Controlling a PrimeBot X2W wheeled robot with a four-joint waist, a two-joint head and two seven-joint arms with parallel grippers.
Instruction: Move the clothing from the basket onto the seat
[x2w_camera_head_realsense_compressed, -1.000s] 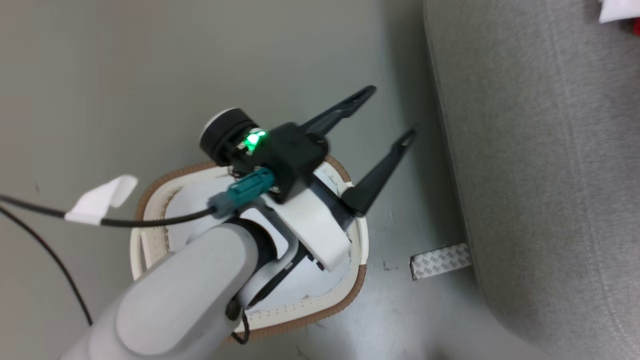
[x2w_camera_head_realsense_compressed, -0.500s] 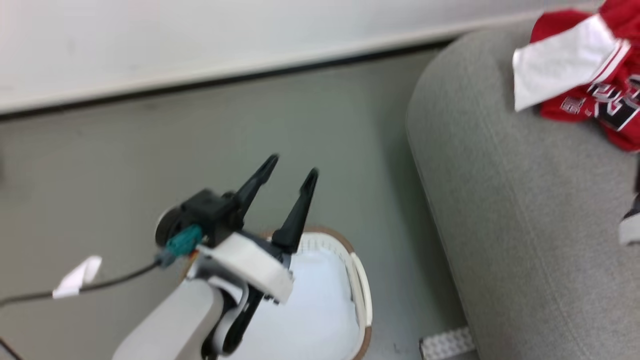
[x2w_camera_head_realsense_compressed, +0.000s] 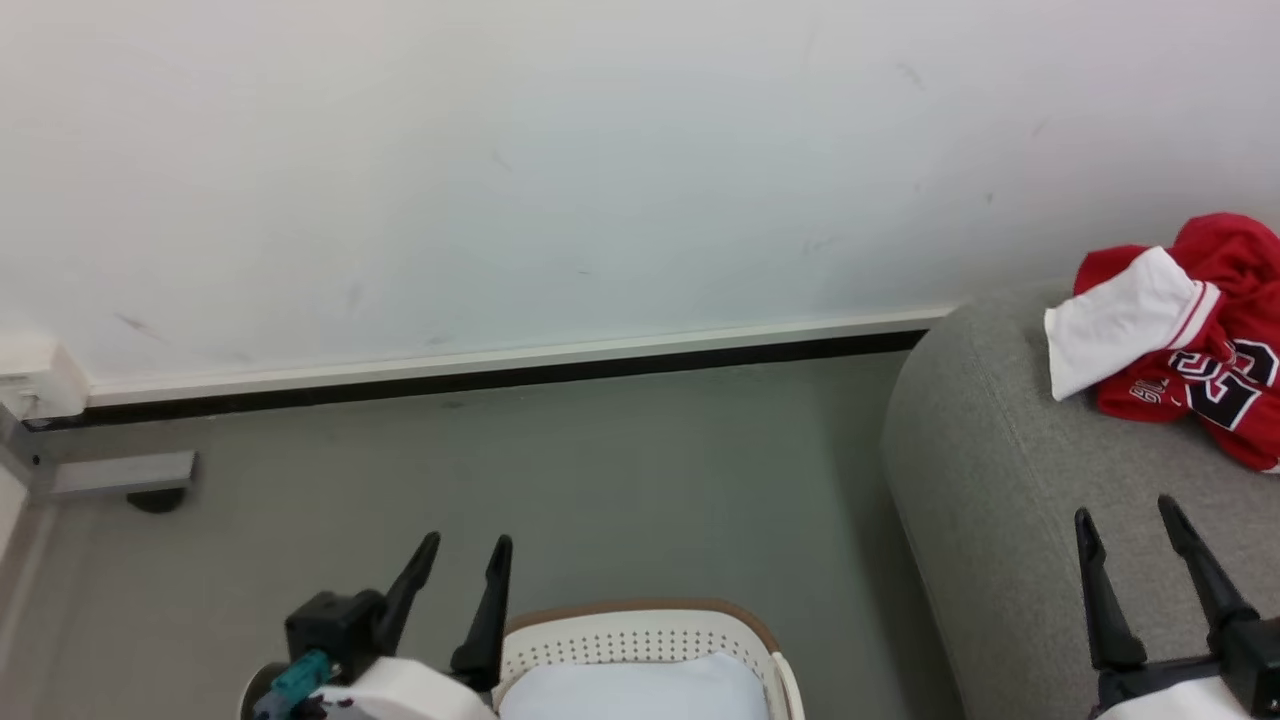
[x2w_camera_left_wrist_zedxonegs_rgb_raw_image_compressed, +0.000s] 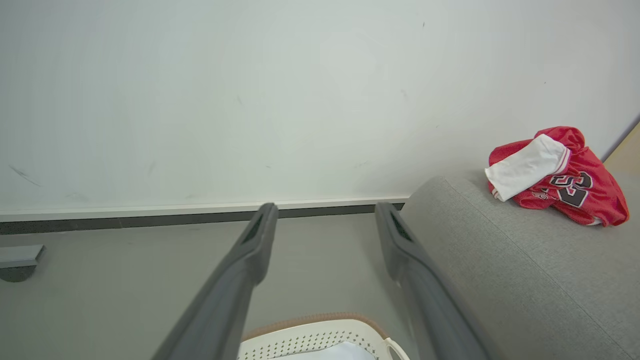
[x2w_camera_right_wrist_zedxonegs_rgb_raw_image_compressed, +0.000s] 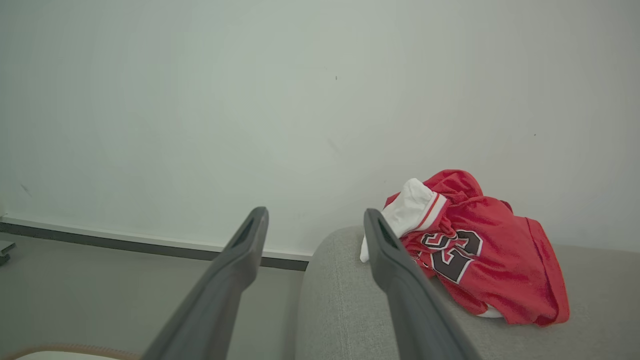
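Observation:
The red clothing (x2w_camera_head_realsense_compressed: 1190, 350) with white panels and black numerals lies crumpled on the grey seat (x2w_camera_head_realsense_compressed: 1000, 520) at the right, near the wall. It also lies on the seat in the left wrist view, clothing (x2w_camera_left_wrist_zedxonegs_rgb_raw_image_compressed: 565, 180), and in the right wrist view, clothing (x2w_camera_right_wrist_zedxonegs_rgb_raw_image_compressed: 480, 255). The white perforated basket (x2w_camera_head_realsense_compressed: 640, 640) with its brown rim stands on the floor at the bottom centre, pale inside. My left gripper (x2w_camera_head_realsense_compressed: 465, 545) is open, empty, above the basket's left rim. My right gripper (x2w_camera_head_realsense_compressed: 1125, 515) is open, empty, over the seat's near part.
A white wall with a dark baseboard (x2w_camera_head_realsense_compressed: 500, 380) runs across the back. A grey fixture (x2w_camera_head_realsense_compressed: 110, 475) sits on the floor at far left. Grey floor (x2w_camera_head_realsense_compressed: 600, 480) lies between the wall, basket and seat.
The head view has tilted up from the basket to the wall and seat. My left gripper stays open and now points towards the wall; the right gripper has come into view.

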